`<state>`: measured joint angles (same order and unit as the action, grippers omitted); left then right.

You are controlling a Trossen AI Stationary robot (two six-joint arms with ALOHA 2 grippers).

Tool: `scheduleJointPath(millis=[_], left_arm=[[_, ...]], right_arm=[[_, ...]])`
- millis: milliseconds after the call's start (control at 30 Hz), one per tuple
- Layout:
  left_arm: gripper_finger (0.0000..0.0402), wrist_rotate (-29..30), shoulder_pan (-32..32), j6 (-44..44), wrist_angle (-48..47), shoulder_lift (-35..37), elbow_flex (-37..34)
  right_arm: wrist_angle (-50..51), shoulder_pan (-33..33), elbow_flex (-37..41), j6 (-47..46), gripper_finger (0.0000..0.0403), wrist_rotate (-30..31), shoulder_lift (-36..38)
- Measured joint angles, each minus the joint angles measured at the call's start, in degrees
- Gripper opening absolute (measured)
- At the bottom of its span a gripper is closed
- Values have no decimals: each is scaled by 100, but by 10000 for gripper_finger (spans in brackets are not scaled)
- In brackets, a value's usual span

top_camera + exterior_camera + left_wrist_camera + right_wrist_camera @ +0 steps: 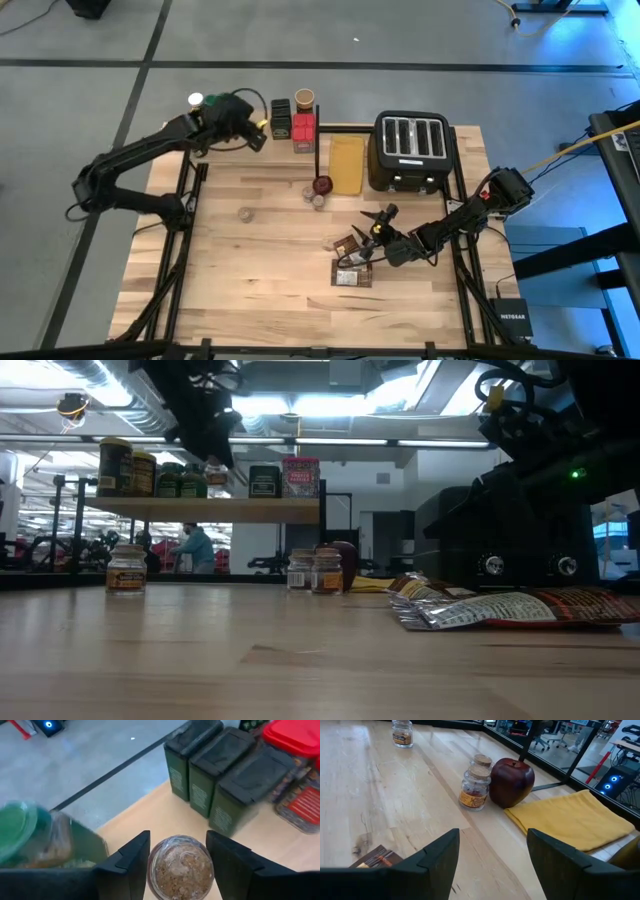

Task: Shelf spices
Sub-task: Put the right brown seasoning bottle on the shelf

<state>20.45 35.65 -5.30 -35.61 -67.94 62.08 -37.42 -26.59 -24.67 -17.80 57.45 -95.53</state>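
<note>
Spices: a cork-topped jar (181, 865) is held between the left gripper's (243, 122) fingers just above the shelf (215, 509), placement in hand; setting it down seems next. Right gripper (377, 229) hovers open, empty, above packets (352, 275).

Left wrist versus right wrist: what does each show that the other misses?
Only the left wrist view shows the shelf with three dark green tins, a red-lidded box, a green-lidded jar, and a clear jar between the left gripper fingers. Only the right wrist view shows the table with two cork-topped jars, a dark red apple-like object, a yellow cloth, a lone jar, a brown packet, and the open, empty right gripper. They share nothing but spice jars of one kind.
</note>
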Motion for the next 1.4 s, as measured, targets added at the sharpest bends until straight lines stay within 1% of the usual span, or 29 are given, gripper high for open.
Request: scheduleJointPath(millis=[167,400,867,967,1100,1233,1400], left_arm=[[170,-134,287,256,-77,-463,267],[173,-129,431,247,-215,-794,286],[219,-123,481,420,-226,-879,296],[226,-87,484,508,-251,-879,434],[226,-79,482,536,-306,-877,798],[222,-72,270,576,-435,-752,1089],[213,-79,-362,325,-1054,-473,1046]], right_arm=[[2,0,0,0,237,0,0],[47,0,0,0,237,0,0],[156,0,0,-146,237,59,2],[153,0,0,-146,237,59,2],[150,0,0,-146,237,59,2],[148,0,0,-146,237,59,2],[150,-1,0,-146,237,59,2]])
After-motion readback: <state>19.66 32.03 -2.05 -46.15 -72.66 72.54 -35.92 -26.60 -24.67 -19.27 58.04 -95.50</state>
